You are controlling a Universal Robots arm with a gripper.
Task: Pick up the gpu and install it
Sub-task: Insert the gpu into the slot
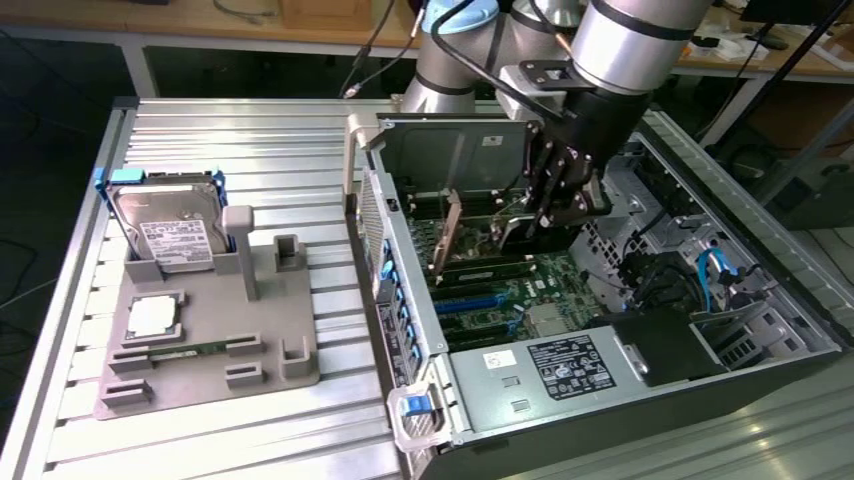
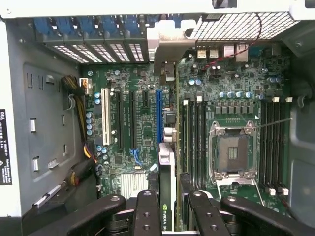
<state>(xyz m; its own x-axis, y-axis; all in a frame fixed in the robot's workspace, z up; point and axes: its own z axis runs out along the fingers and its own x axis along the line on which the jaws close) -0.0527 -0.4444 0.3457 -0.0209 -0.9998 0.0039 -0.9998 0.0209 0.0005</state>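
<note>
the arm point(image 1: 614, 60) reaches down into the open case point(image 1: 801, 340), which lies on its side on the ribbed metal surface point(image 1: 200, 130). the jaws are clenched on the gpu point(image 2: 167, 167); in the wrist view one dark finger point(image 2: 146, 211) sits on each flat side of the card. the gpu shows edge-on there as a slim strip with a green label at the held end, and its metal bracket point(image 2: 167, 56) is at the far end, by the row of blue slot clips point(image 2: 98, 24). the card stands on edge over the motherboard point(image 2: 138, 123), just beside the long blue slot point(image 2: 158, 110) and between that slot and the memory slots point(image 2: 194, 137). i cannot tell whether its lower edge touches the board or is seated. the bare cpu socket point(image 2: 232, 152) lies further over, apart from the card.

a power supply point(image 1: 561, 365) fills the near end of the case in the exterior view. on the exterior view's left, well apart from the case, a grey fixture point(image 1: 267, 370) rests on the surface. a hard drive point(image 1: 167, 225) with a white label leans upright in it, a square chip point(image 1: 154, 318) lies flat below that, and a narrow green memory stick point(image 1: 187, 350) lies in a groove.
</note>
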